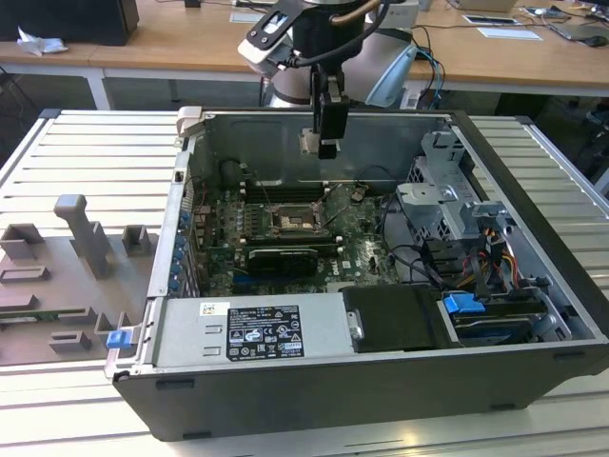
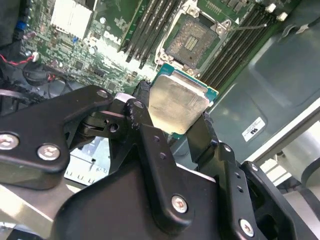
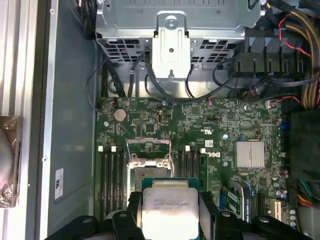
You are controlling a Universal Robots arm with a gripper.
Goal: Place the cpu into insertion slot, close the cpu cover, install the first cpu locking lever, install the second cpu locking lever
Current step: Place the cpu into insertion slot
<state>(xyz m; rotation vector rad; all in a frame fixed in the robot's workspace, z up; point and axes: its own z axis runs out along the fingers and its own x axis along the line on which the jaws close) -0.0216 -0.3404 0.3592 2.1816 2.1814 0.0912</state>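
cpu (image 2: pixel 177 102) sat gripped between the two black fingers (image 2: pixel 144 120) of my end effector (image 2: pixel 175 107), which was closed on its edges. Silvery face showed in both wrist views. I held it in the air above the green motherboard (image 3: pixel 240 125), not touching. insertion slot (image 2: pixel 192 42) lay uncovered between the black memory slots (image 3: pixel 111 175). cpu cover (image 3: pixel 149 161) stood raised off the slot. In the exterior view my end effector hung inside the open computer case (image 1: pixel 285 381) on the desk (image 1: pixel 76 143).
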